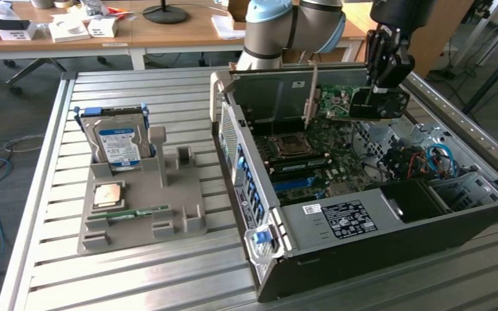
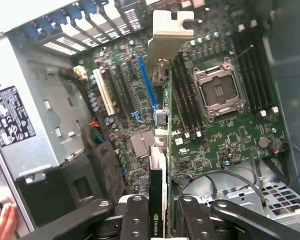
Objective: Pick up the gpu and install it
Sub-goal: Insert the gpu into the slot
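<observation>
Tool [image 2: 160, 216]: pinching the gpu [image 2: 158, 175], one finger on each face of the card. I have it hanging over the open pc case [image 1: 353, 220].
Gpu: in the air above the mobo [image 2: 215, 135], edge down. Its silver bracket [image 2: 168, 35] is toward the rear slots. Not seated in any slot yet.
Blue slot [image 2: 149, 82]: the long one, near the card line in the wrist view. I cannot tell if the card is exactly over it.
Risk 1: if the card comes down beside the slot, the contacts hit the board or the neighbour slots. I think a small tilt in the grip is enough for this.
Risk 2: the bracket may catch on the rear wall of the case, and then the card twists in the tool.
Hand [image 2: 0, 222]: what looks like a person's hand at the case edge. Pls keep it away.
Desk [image 1: 145, 272]: the parts tray [image 1: 158, 194] with the hdd [image 1: 119, 146] stands well apart from the case.
</observation>
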{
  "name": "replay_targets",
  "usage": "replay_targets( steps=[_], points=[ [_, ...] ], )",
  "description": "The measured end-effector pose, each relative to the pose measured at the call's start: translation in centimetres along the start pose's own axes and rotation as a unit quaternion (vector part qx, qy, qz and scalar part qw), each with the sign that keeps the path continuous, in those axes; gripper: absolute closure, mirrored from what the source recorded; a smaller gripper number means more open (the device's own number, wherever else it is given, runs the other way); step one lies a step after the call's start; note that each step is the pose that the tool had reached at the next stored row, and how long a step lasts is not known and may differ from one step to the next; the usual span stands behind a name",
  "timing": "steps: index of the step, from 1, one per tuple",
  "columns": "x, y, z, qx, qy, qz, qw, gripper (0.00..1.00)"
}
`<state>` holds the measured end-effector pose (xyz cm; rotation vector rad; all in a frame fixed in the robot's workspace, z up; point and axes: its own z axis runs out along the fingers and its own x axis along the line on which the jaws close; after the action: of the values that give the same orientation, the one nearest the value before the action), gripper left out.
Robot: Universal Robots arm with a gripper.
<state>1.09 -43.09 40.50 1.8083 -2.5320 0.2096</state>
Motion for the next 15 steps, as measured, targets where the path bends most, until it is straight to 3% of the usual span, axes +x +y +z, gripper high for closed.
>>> replay_targets(
  steps=[5,15],
  points=[
    [-0.04,0.14,-0.02,0.0040,0.0056,-0.016,0.9998,0.73],
    [-0.05,0.16,0.00,0.0048,0.0051,-0.023,0.9997,0.73]
  ],
)
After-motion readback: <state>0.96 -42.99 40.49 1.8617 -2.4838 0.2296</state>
